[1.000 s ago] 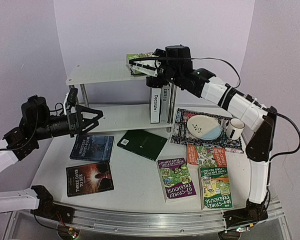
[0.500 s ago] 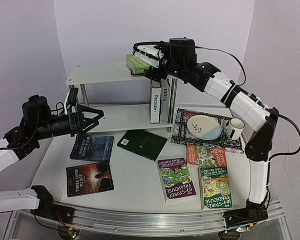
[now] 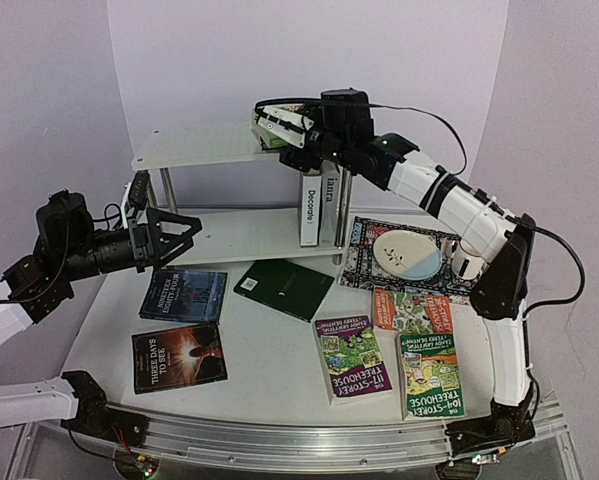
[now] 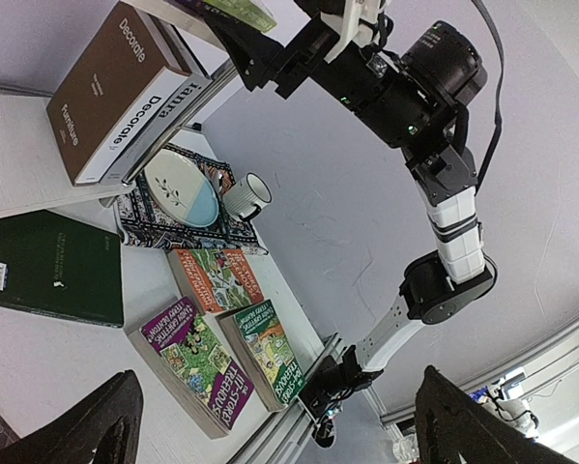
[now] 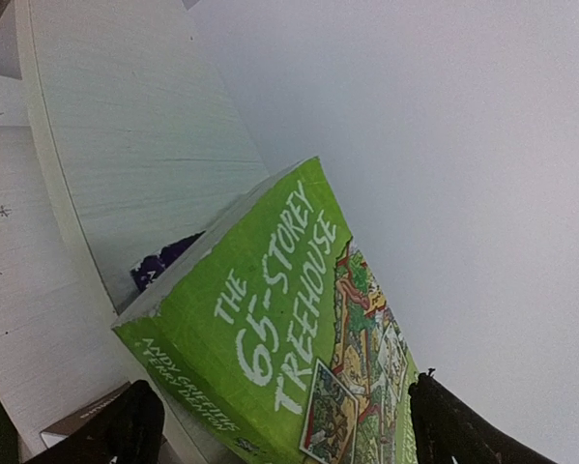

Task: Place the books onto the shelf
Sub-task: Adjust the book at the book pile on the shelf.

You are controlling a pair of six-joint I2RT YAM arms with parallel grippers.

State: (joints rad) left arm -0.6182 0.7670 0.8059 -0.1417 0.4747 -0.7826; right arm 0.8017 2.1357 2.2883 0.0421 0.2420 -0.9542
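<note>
The white shelf (image 3: 204, 148) stands at the back. A green "65-Storey Treehouse" book (image 5: 289, 319) lies on its top board over a purple one. My right gripper (image 3: 282, 132) (image 5: 281, 420) is open and straddles the green book's near end. "Decorate" (image 3: 309, 208) (image 4: 101, 92) and "ianra" (image 3: 331, 205) stand upright on the lower board. On the table lie a dark green book (image 3: 284, 288), a dark blue book (image 3: 184, 295), a dark book (image 3: 179, 355) and three Treehouse books (image 3: 351, 357) (image 4: 194, 362). My left gripper (image 3: 179, 236) (image 4: 279, 416) hangs open above the dark blue book.
A black patterned mat (image 3: 364, 262) right of the shelf carries a plate (image 3: 407, 252) and a mug (image 3: 467, 260), partly behind my right arm. The right arm spans from the table's right edge up to the top board. Chrome shelf legs (image 3: 344, 215) stand beside the upright books.
My right gripper has moved left and down onto the green book's end on the top board, and its jaws have narrowed a little. The left arm has barely shifted.
</note>
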